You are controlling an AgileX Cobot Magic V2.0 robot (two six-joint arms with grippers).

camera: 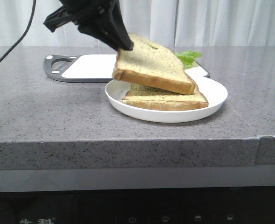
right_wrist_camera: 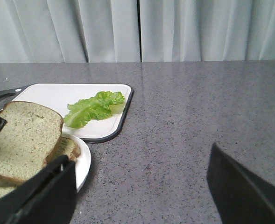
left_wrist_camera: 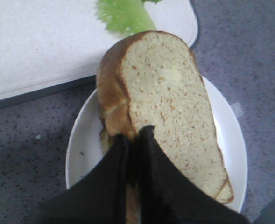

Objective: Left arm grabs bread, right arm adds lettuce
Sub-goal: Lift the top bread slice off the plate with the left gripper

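Bread (camera: 151, 67) slices: two (lettuce (right_wrist_camera: 94, 108): one)

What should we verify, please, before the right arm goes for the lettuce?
1. Left gripper shut on the top bread slice: ok.
2. Top slice lifted clear of the bottom slice: not ok; its lower edge still seems to touch, tilted.
3. Lettuce leaf lying free on the white cutting board: ok.
4. Right gripper open and holding nothing: ok.
5. Bottom slice sitting inside the white plate: ok.
6. Enough gap under the raised slice for the leaf: cannot tell.
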